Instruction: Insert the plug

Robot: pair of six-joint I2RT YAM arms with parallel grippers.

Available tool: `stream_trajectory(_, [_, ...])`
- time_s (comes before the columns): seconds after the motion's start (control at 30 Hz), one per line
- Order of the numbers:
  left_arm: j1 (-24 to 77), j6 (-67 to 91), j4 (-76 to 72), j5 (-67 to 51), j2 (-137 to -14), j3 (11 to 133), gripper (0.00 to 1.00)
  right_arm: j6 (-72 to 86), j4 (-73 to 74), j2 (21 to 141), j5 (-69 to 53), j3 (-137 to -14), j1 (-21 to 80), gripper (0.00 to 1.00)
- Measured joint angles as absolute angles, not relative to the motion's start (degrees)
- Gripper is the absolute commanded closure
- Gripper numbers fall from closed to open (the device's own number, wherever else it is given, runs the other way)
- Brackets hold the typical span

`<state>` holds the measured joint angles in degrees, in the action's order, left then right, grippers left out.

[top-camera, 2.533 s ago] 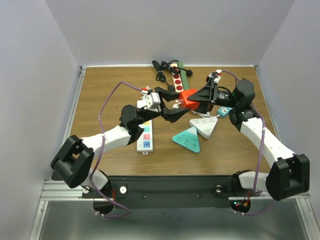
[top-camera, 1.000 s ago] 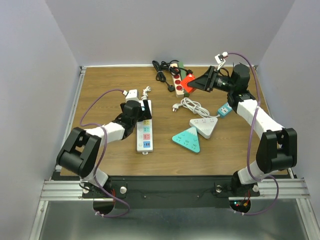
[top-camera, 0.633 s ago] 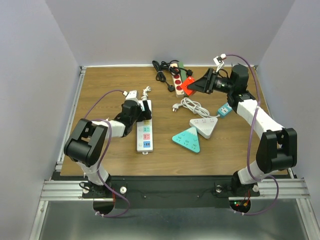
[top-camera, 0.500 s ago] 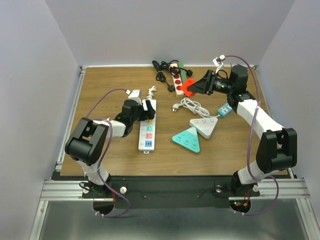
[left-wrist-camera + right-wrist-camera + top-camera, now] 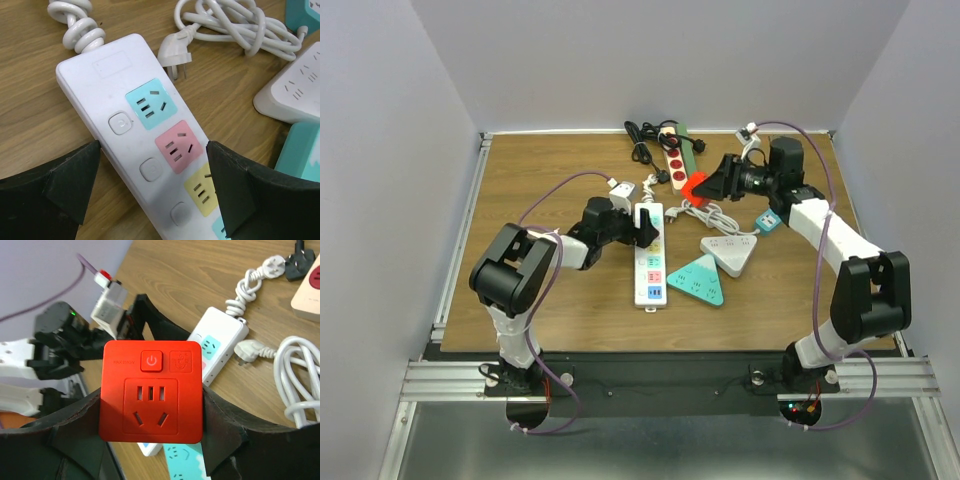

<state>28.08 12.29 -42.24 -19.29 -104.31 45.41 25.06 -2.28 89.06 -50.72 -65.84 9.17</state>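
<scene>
Plug (image 5: 695, 186) held aloft at the back of the table, strip straddled below

From above, the red plug is clenched in the right gripper (image 5: 703, 186) over a coiled white cable (image 5: 712, 212), well apart from the power strip (image 5: 651, 262), which the left gripper (image 5: 645, 226) straddles at its far end on the table (image 5: 540, 170). The left wrist view shows both fingers (image 5: 70, 175) at the strip's sides, with the blue socket (image 5: 151, 102) and pink socket (image 5: 180, 146) free between them and the yellow socket (image 5: 200, 189) partly covered. The right wrist view shows only the plug's socket face and button. Its prongs are hidden, so I judge misalignment with the slots the main risk, then bumping the left fingers that crowd the strip, or the strip pivoting under a push because neither end is held
</scene>
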Motion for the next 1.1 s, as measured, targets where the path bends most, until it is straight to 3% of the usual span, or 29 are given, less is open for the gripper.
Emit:
stream_trajectory(0.27, [28.01,11.81,-40.40,-18.39,-100.86,45.47,0.02,13.19,4.80,89.08,-45.30,-64.75,15.84,1.00])
stream_trajectory(0.47, [29.69,12.99,-37.85,-11.90,-88.27,41.41,0.02,9.02,7.55,89.08,-41.21,-62.13,16.14,1.00])
stream_trajectory(0.8, [49.80,24.16,-21.89,9.78,-83.55,40.58,0.02,9.98,9.76,88.49,-32.51,-60.16,16.14,1.00])
stream_trajectory(1.1, [58.65,34.52,-5.82,25.04,-85.73,43.88,0.01,12.47,9.80,81.30,-29.32,-58.04,16.14,1.00])
